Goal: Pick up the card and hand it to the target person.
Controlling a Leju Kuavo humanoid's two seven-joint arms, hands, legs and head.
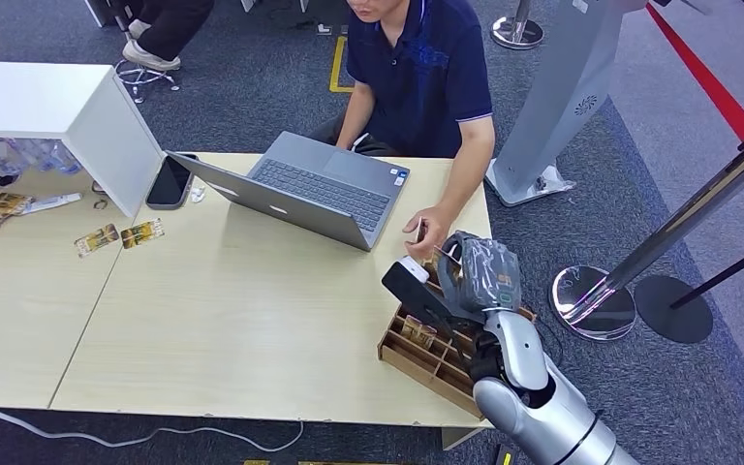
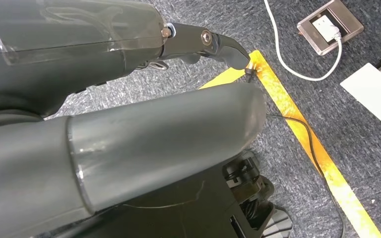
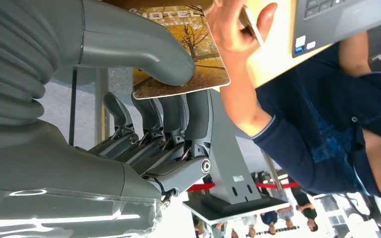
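At the tabletop's (image 1: 252, 320) four-o'clock corner, the right hand (image 1: 465, 276) is pinching the card (image 3: 188, 54) between thumb and fingers, the person's hand (image 1: 429, 229) hovering just beside at eleven o'clock.

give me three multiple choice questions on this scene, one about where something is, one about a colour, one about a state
1. Where does the wooden tray sit?
A. at the table corner nearest the robot's right arm
B. on the white cabinet
C. on the floor

2. What colour is the seated person's shirt?
A. red
B. dark blue
C. white

3. What is the right hand doing?
A. hanging down holding nothing
B. pressing on the laptop
C. holding a card

Answers:
1 A, the head view shows the tray at the table's corner beside the right arm.
2 B, the shirt is dark blue in both views.
3 C, the right wrist view shows the thumb above and fingers below the card.
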